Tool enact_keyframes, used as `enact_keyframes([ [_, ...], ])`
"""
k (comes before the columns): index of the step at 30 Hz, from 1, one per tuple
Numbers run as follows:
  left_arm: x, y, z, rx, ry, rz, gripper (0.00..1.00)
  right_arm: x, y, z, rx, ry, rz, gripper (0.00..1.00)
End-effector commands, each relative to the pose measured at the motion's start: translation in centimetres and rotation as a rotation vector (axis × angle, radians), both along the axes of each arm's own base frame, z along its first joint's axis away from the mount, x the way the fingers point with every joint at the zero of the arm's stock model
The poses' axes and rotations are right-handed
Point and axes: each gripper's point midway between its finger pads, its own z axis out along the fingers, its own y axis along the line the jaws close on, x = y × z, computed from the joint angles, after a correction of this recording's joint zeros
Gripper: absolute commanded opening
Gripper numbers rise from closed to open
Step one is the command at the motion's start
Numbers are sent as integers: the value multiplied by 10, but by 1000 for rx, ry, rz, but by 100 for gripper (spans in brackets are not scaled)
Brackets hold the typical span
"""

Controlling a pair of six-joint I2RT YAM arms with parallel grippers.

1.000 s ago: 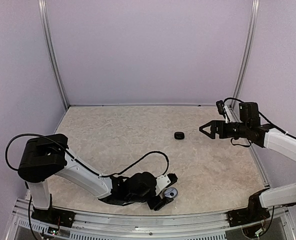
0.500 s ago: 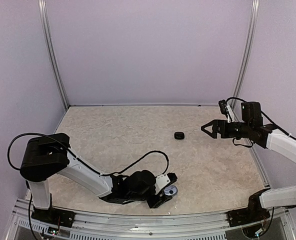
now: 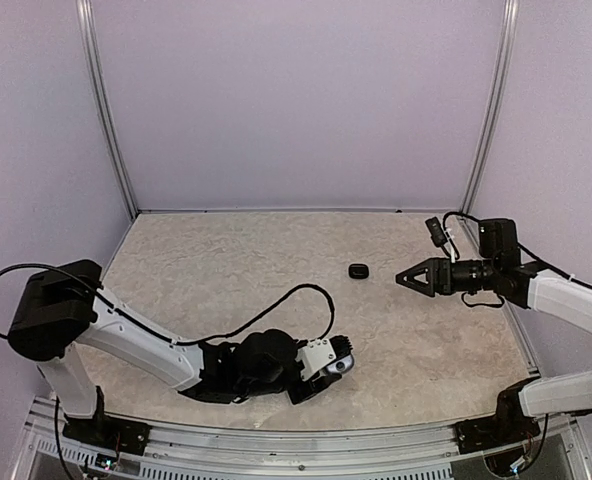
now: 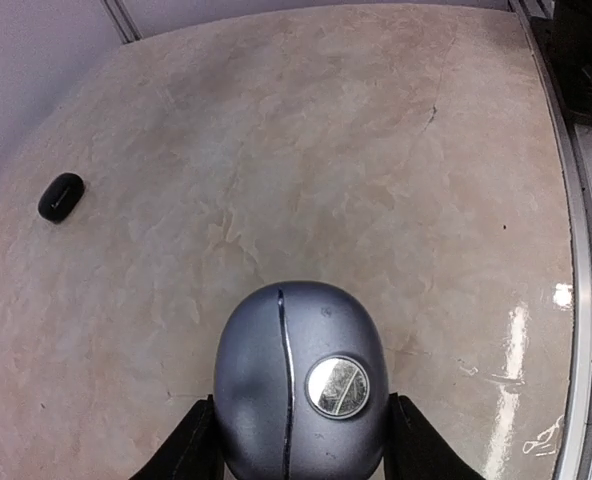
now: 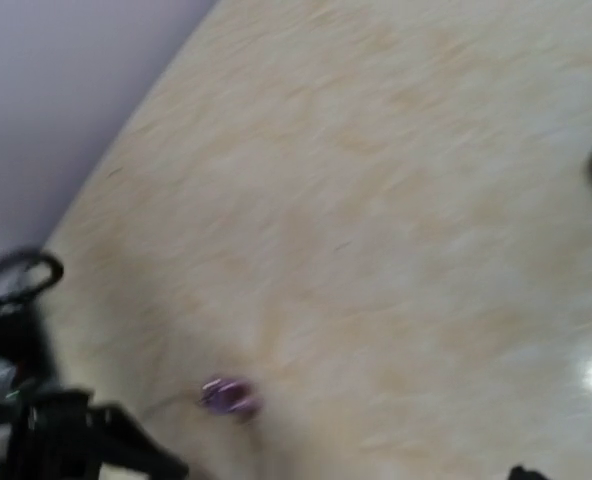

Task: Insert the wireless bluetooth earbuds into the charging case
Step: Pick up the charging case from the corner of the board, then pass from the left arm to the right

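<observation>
Silvery-grey charging case (image 4: 298, 385) looks light, rigid, slick: your left gripper (image 4: 302, 440) pinches its rounded flanks across the seam (image 4: 282, 330), so squeeze gently; right gripper (image 3: 408, 278) gapes wide, well apart from the case.

Beige marbled tabletop (image 3: 236, 260) — lilac walls (image 3: 296, 100) behind, metal posts (image 3: 108, 110) at the corners

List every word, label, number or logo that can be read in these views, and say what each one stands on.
No text can be read in any view.
Grey-blue case: a round shiny disc with a faint mark across it and a tiny mark just above; neither is legible.
Small black object: too small to make out any lettering.
Right wrist view: too blurred to show any lettering.
</observation>
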Motion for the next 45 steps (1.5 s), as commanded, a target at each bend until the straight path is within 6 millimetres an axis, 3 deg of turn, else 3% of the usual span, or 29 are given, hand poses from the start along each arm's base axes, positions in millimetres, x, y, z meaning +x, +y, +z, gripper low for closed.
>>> enact_keyframes([
  [1,11,3,70,-70,-215,2,44,-28,16,30,130,-49,160,89],
  [8,19,1,134,-108,-347,6,44,-63,41,55,200,-119,329,88],
  [14,21,-2,174,-155,-427,27,44,-80,63,55,234,-94,410,83],
  [28,22,-11,193,-174,-483,34,45,-98,103,55,240,-97,525,72],
  [45,21,-13,191,-165,-495,40,45,-106,121,57,273,-89,575,41],
])
